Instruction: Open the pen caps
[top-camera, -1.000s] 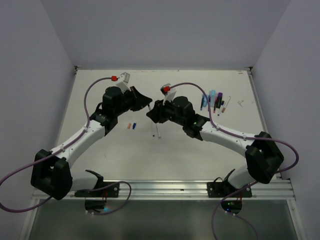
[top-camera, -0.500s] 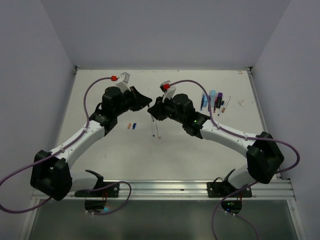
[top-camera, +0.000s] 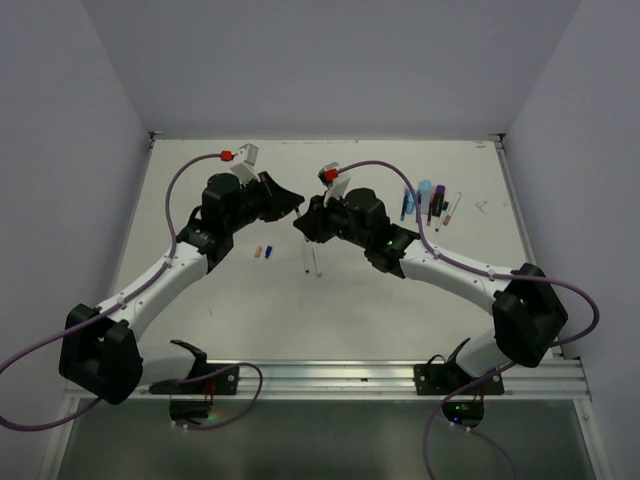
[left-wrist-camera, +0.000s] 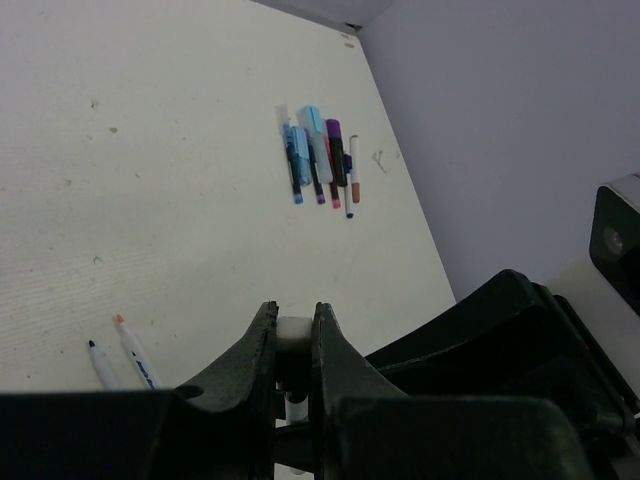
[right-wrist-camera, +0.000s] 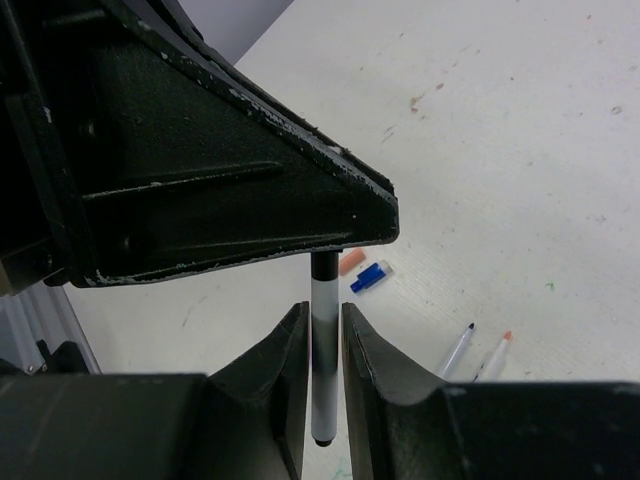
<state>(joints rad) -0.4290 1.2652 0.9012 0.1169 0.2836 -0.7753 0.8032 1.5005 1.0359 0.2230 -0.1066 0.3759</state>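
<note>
A white pen (right-wrist-camera: 323, 330) with a black top section hangs upright above the table between both grippers. My left gripper (left-wrist-camera: 293, 335) is shut on its upper end, where a white tip (left-wrist-camera: 293, 332) shows over the black cap. My right gripper (right-wrist-camera: 323, 335) is still partly open round the white barrel just below. In the top view the two grippers meet, left gripper (top-camera: 297, 207) over right gripper (top-camera: 301, 226). Two uncapped pens (top-camera: 312, 262) lie under them, beside an orange cap (right-wrist-camera: 352, 263) and a blue cap (right-wrist-camera: 368, 277).
Several capped pens (top-camera: 428, 203) lie in a cluster at the back right, also in the left wrist view as the pen cluster (left-wrist-camera: 320, 160). A small white scrap (top-camera: 482, 206) lies near the right edge. Both purple cables arch above the arms.
The right gripper's jaws have narrowed around the pen barrel and shifted slightly towards the left gripper. The left gripper keeps its hold and has hardly moved.
</note>
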